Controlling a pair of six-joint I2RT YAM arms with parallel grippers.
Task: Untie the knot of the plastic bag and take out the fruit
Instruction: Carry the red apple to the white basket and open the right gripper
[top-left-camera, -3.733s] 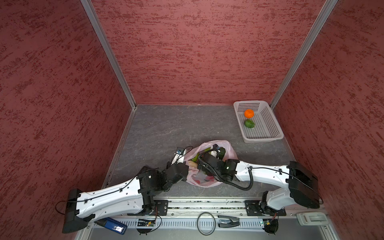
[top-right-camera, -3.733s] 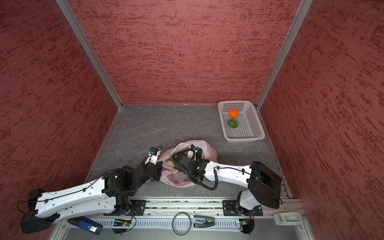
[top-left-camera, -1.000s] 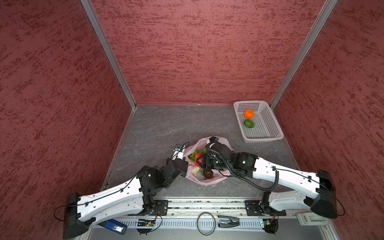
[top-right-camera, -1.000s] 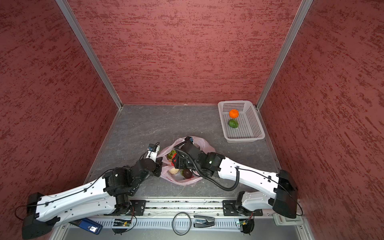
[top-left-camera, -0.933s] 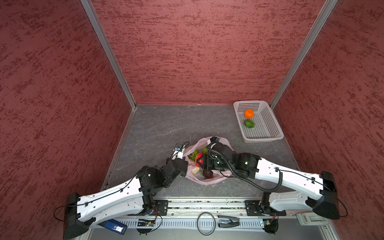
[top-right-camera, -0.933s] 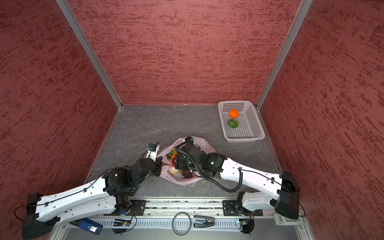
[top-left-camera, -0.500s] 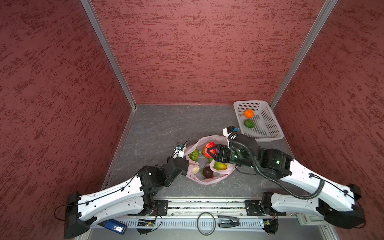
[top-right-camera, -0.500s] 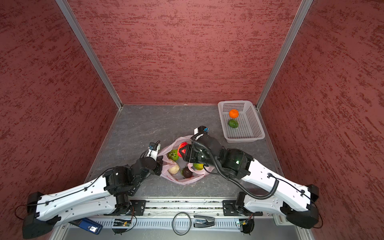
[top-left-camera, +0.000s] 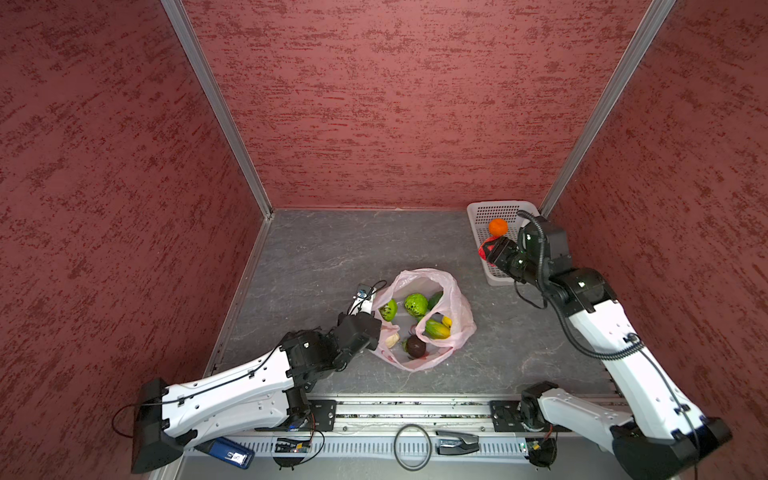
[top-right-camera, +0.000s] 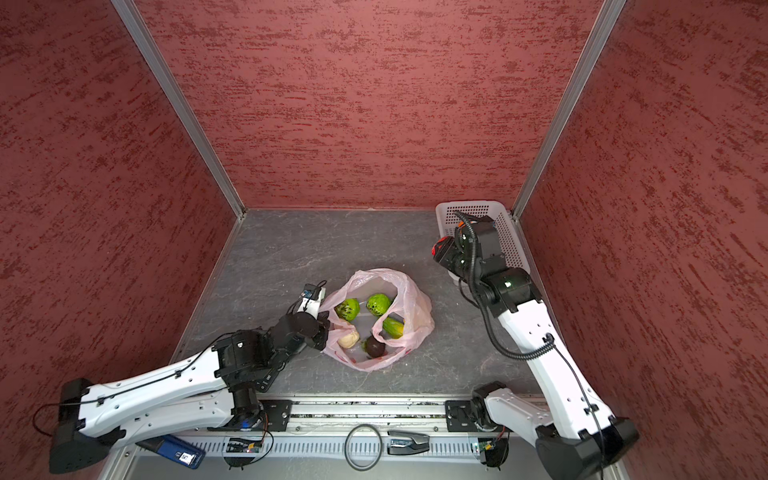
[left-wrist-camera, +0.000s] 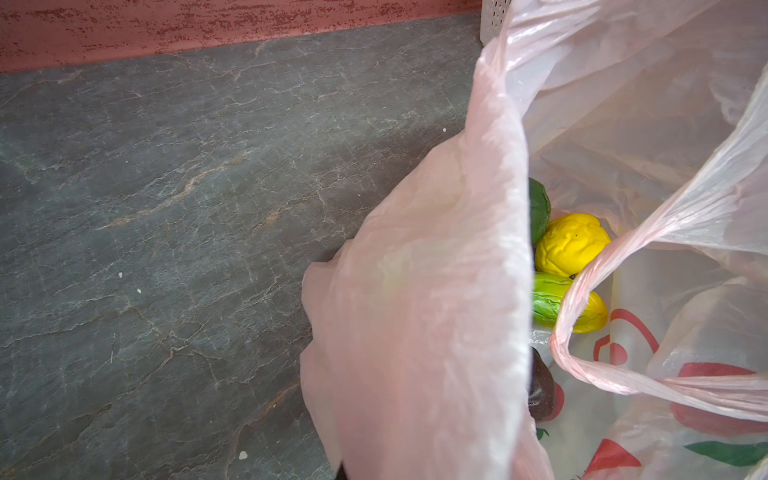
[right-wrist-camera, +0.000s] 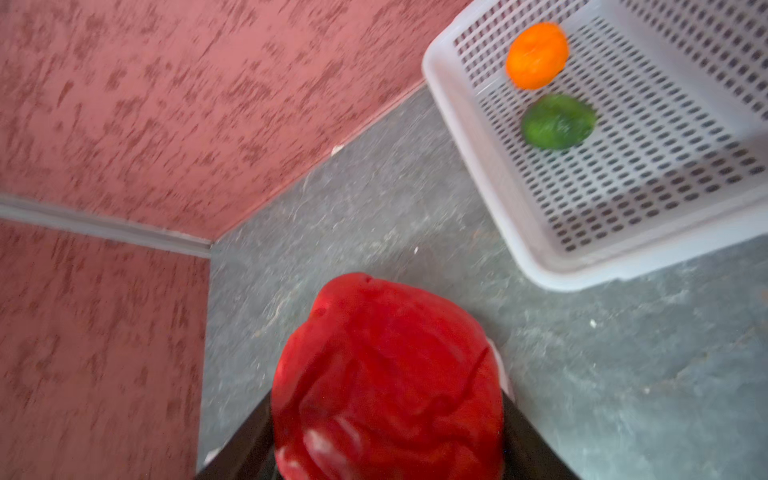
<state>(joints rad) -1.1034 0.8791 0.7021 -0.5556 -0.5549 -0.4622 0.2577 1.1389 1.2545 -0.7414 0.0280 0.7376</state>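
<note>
Red-mottled walls enclose a grey, veined surface (top-left-camera: 332, 249) where a pink plastic bag (top-left-camera: 457, 299) lies with its mouth gaping, handle loops apart and no knot to be seen. At the bag's near-left rim the left gripper (top-left-camera: 378, 328) is pressed together on the thin film, holding that side up. Inside lie 2 bright green fruits (top-left-camera: 415, 304), a yellow-green piece (top-left-camera: 436, 328), a dark brown one (top-left-camera: 415, 345) and a beige one (top-left-camera: 391, 341).

Well apart, at the far right, the right gripper (top-left-camera: 490, 250) pinches a red bell pepper (right-wrist-camera: 386, 374), creased between its jaws, beside the edge of a white perforated basket (top-left-camera: 498, 207). The basket holds an orange mandarin (top-left-camera: 498, 227) and a green fruit (right-wrist-camera: 557, 121).

In the right wrist view the pepper seems to hang over bare surface, short of the basket's rim. Let go there, it would probably land outside or glance off the rim. The soft fruit could also squirm out of the grip. On the bag side, the flimsy film might slip or tear in the pinch, letting the mouth fold over the pieces inside.
</note>
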